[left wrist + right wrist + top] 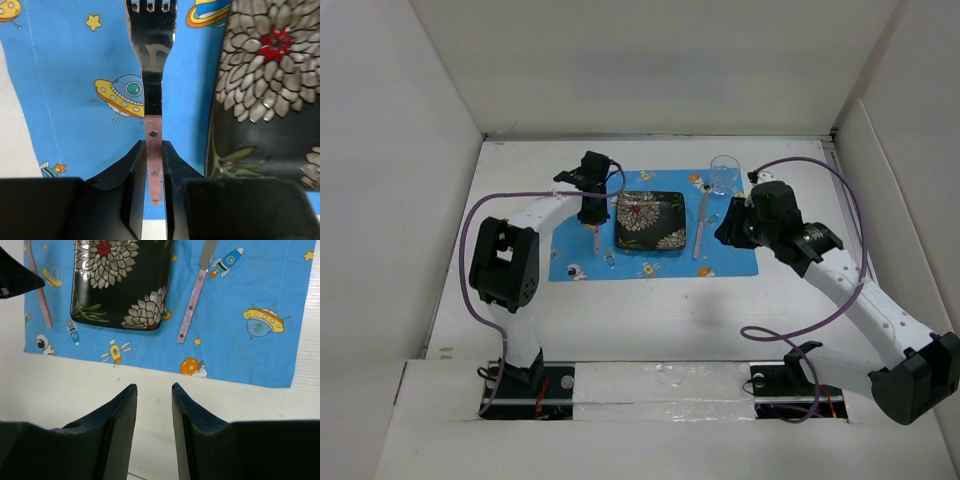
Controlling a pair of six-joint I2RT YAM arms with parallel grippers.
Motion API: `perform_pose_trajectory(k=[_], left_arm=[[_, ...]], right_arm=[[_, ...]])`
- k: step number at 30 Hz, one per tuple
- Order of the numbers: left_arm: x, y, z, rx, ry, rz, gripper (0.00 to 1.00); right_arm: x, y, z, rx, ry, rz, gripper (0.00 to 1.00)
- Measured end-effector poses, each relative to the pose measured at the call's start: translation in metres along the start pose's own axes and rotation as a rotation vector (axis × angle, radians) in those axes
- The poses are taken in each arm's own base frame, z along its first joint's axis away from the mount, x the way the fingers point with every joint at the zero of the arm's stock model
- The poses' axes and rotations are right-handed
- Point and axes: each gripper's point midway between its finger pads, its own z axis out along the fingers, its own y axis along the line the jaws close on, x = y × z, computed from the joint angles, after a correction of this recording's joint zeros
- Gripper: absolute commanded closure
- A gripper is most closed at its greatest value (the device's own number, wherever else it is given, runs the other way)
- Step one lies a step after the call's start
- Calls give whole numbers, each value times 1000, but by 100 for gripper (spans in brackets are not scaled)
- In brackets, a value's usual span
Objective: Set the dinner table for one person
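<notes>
From above, the dinner table (670, 320) carries a blue placemat (735, 262) at its middle, with a black flowered plate (650, 222) on the cloth. My left gripper (592, 220) hangs at 9 o'clock of the plate, over the fork (596, 240). A knife (703, 225) lies at the plate's 3 o'clock and a clear glass (724, 175) stands at about 1 o'clock. My right gripper (725, 232) hovers just beside the knife, on its 3 o'clock side. In my left wrist view, my 2 fingers (132, 170) sit tight on either side of the pink handle, so I judge I am holding the fork. Its tines point to 12 o'clock, and the plate is at its 3 o'clock with a strip of blue cloth between them. I cannot tell whether the fork lies flat on the cloth. To finish this step well, I should line the handle up with the plate's edge and settle it fully. Then I should part the fingers only a little and rise straight up, so nothing drags it askew. In my right wrist view, the fingers (122, 430) stand narrowly apart with nothing between them. They hang over bare table at 6 o'clock of the placemat.
</notes>
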Motion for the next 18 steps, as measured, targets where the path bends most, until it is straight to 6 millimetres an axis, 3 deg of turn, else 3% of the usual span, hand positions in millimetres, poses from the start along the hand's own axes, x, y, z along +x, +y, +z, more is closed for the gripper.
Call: perform_pose_trajectory(k=[7, 12, 18], left_arm=[[20, 9, 32, -61, 74, 27, 100], [23, 11, 36, -73, 83, 32, 100], [18, 16, 36, -107, 61, 23, 67]], right_arm=[[4, -5, -2, 22, 10, 9, 60], [3, -8, -3, 32, 4, 23, 60], [4, -10, -2, 41, 5, 30, 60]])
